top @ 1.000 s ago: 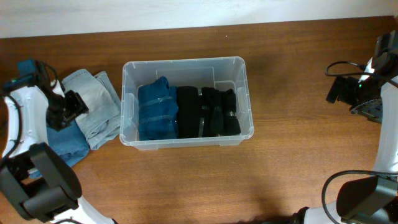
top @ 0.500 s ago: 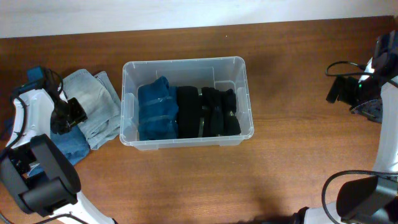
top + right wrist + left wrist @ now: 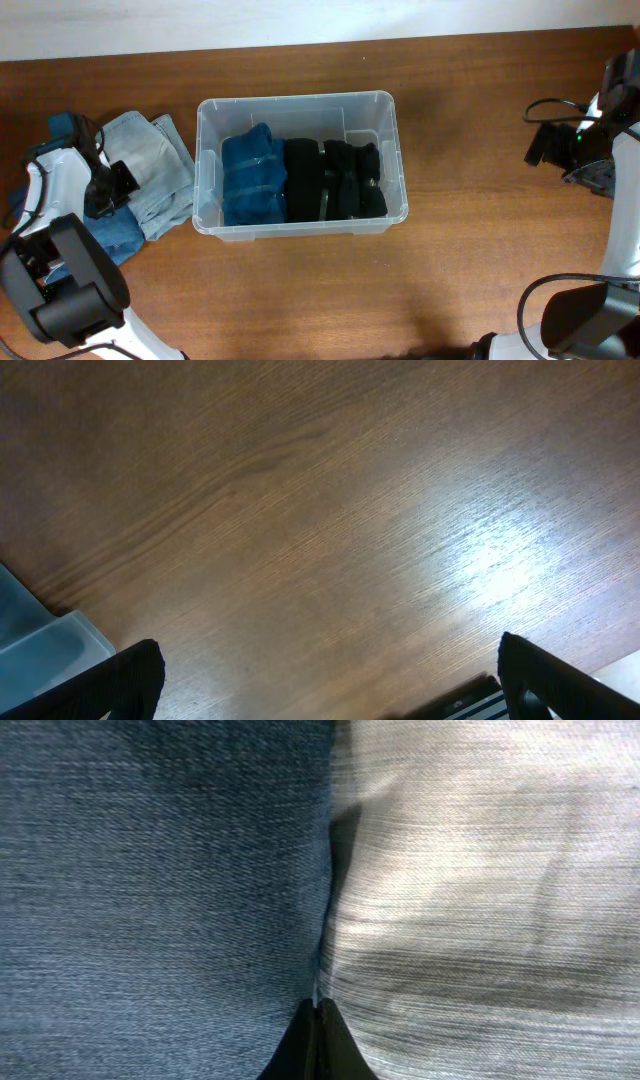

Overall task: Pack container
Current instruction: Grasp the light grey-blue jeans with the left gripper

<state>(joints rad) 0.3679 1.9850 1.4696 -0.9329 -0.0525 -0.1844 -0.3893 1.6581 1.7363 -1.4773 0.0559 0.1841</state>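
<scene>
The clear plastic container (image 3: 295, 98) stands mid-table holding a folded blue garment (image 3: 250, 180) and black garments (image 3: 335, 180). Left of it lies a pile of pale grey jeans (image 3: 150, 170) and blue jeans (image 3: 105, 238). My left gripper (image 3: 105, 190) is down on that pile. In the left wrist view its fingers (image 3: 319, 1010) are shut together, tips pressed at the line where the blue denim (image 3: 160, 890) meets the pale denim (image 3: 480, 890); no cloth shows between them. My right gripper (image 3: 330, 670) is open over bare wood, far right of the container.
A corner of the container (image 3: 40, 645) shows at the lower left of the right wrist view. The right arm (image 3: 575, 140) with its cables sits by the table's right edge. The wall runs along the back of the table.
My left gripper has closed from open to shut and settled lower onto the jeans pile. The right arm and the container have not moved.
</scene>
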